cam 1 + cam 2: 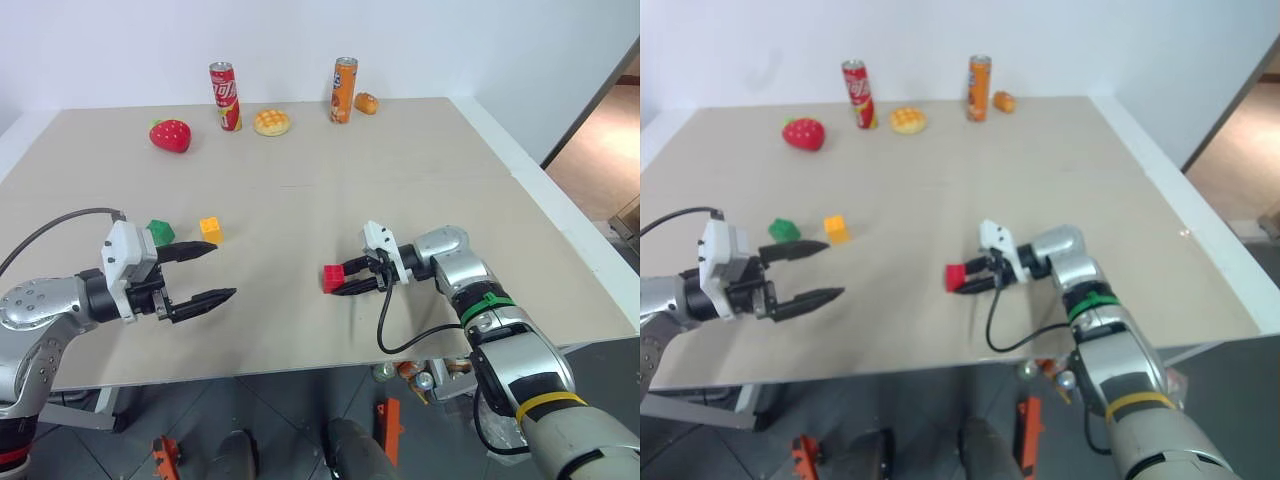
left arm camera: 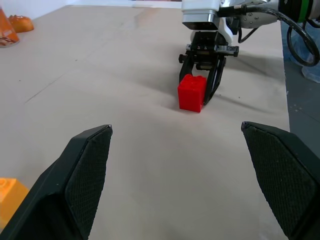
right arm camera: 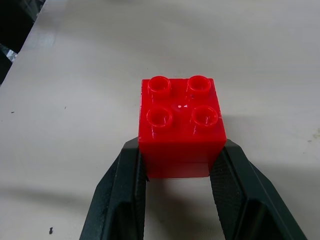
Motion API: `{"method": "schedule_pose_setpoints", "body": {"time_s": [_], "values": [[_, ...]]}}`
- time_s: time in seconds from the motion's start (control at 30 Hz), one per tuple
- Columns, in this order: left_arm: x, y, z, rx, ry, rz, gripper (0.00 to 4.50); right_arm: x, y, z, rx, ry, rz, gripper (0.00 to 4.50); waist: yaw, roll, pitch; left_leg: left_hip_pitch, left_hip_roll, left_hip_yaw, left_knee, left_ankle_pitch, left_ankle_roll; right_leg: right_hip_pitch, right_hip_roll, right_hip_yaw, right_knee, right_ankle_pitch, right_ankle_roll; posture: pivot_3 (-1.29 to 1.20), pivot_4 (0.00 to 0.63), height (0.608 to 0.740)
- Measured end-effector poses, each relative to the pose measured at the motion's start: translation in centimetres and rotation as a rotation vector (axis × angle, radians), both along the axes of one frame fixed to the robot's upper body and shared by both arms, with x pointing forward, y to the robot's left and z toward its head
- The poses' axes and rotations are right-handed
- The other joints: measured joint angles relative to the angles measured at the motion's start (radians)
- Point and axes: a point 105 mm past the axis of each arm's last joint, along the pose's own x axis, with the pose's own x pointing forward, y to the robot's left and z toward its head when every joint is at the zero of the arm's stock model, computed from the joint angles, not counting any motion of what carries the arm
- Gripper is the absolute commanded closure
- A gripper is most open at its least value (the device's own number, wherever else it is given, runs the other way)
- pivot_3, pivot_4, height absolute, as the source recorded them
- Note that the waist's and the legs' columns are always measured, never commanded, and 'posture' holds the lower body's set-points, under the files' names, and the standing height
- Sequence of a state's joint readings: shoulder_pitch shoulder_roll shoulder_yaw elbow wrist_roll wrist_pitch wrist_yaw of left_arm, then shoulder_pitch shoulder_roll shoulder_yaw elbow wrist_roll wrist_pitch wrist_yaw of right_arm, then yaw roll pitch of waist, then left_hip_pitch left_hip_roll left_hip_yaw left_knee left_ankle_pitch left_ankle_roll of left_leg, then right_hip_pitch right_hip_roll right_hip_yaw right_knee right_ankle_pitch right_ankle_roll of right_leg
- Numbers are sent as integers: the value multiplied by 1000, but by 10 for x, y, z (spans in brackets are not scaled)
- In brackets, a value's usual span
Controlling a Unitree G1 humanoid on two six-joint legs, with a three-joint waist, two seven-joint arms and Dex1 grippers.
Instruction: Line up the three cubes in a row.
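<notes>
Right wrist view: right hand (image 3: pixel 182 192) clamps red cube (image 3: pixel 181 127); left hand (image 1: pixel 210 270) spread apart.

so it's a big tan table (image 1: pixel 420 180) with a thin seam running across the middle, pale white edging down both sides. Plain white wall (image 1: pixel 450 40) right behind it, no windows. Off to the right there's a dark door frame (image 1: pixel 590 100) with a warm orange-brown floor (image 1: pixel 600 170) past it. Under the near edge the floor (image 1: pixel 290 410) is dark grey tile. Lighting's soft and even
</notes>
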State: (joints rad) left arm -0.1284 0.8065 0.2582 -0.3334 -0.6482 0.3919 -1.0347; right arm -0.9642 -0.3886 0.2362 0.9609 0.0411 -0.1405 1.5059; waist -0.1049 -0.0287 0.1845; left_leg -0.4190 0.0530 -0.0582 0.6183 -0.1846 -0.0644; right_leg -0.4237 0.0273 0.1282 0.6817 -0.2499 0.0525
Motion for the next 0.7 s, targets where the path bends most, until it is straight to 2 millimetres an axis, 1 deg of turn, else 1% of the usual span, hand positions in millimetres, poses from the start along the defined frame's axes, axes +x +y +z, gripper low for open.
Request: {"method": "schedule_pose_setpoints", "body": {"time_s": [0.03, 0.07, 0.1, 0.13, 0.2, 0.33, 0.4, 0.5, 0.53, 0.57, 0.6, 0.67, 0.7], "values": [[0, 0, 0, 0, -1, 1, 201, 0, 1, -2, -4, 7, 0, 1824, 0, 0, 0, 0, 0, 0, 0, 0, 0, 0, 0, 0, 0, 0, 0, 0, 150, 740], [0, 1, 0, -1, -1, 5, 201, -1, 3, -3, -1, 13, 4, 1367, -1, 0, 0, 1, 0, 0, 0, 0, 0, 0, 0, 0, 0, 0, -1, 0, 150, 740], [0, 1, 0, -1, -1, 6, 201, -1, 3, -3, 0, 13, 5, 1200, -1, 0, 0, 1, 0, 0, 0, 0, 0, 0, 0, 0, 0, 0, -1, 0, 150, 740], [0, 1, 0, -1, -1, 7, 201, 0, 4, -3, -3, 3, 4, 679, -1, 0, 0, 2, 0, 0, 0, 0, 0, 1, 1, 0, 0, 1, -1, 0, 150, 740], [0, 2, 0, -1, 1, 10, 201, 0, 3, -4, -8, -1, 2, 189, -1, 0, 0, 4, 0, 0, 0, 1, 0, 3, 0, 0, 0, 2, -1, 0, 150, 740], [0, 3, 1, -1, 0, 14, 201, 3, 0, -3, -31, -15, -11, 189, -1, 0, 0, 5, 0, 1, 1, 3, 1, 4, 0, 1, 0, 2, -4, 0, 150, 740], [1, 5, 0, -2, 5, 21, 201, 4, -10, -1, -57, -24, -21, 189, 1, 0, 0, 5, -1, 1, 2, 3, 1, 5, 0, 1, 0, 2, -4, 0, 150, 740], [10, 19, -6, -13, 35, 91, 201, 7, -35, 4, -115, -57, -53, 189, 5, 0, 0, 5, -1, 1, 2, 3, 1, 5, 0, 1, 0, 2, -4, 0, 150, 740], [12, 22, -7, -16, 40, 110, 201, 7, -39, 5, -124, -64, -59, 189, 4, 0, 0, 5, -1, 1, 2, 3, 1, 4, 0, 1, 0, 2, -4, 0, 150, 740], [18, 29, -8, -26, 48, 155, 201, 9, -48, 9, -144, -83, -73, 189, 3, 0, 0, 5, -1, 1, 1, 3, 1, 4, 0, 1, 0, 1, -4, 0, 150, 740], [23, 36, -9, -32, 50, 199, 201, 11, -53, 14, -154, -103, -82, 189, 2, 1, 0, 4, -1, 1, 0, 3, 1, 3, 0, 1, 0, 2, -3, 0, 150, 740], [27, 43, -9, -37, 50, 241, 201, 13, -58, 21, -160, -128, -93, 189, -1, 1, 0, 5, 0, 1, 0, 3, 1, 3, 0, 1, 0, 3, -1, 0, 150, 740], [32, 49, -9, -44, 45, 280, 201, 15, -63, 28, -164, -153, -105, 189, -2, 1, 1, 5, 0, 1, -1, 3, 1, 3, 0, 1, 0, 3, -1, 0, 150, 740]]}}
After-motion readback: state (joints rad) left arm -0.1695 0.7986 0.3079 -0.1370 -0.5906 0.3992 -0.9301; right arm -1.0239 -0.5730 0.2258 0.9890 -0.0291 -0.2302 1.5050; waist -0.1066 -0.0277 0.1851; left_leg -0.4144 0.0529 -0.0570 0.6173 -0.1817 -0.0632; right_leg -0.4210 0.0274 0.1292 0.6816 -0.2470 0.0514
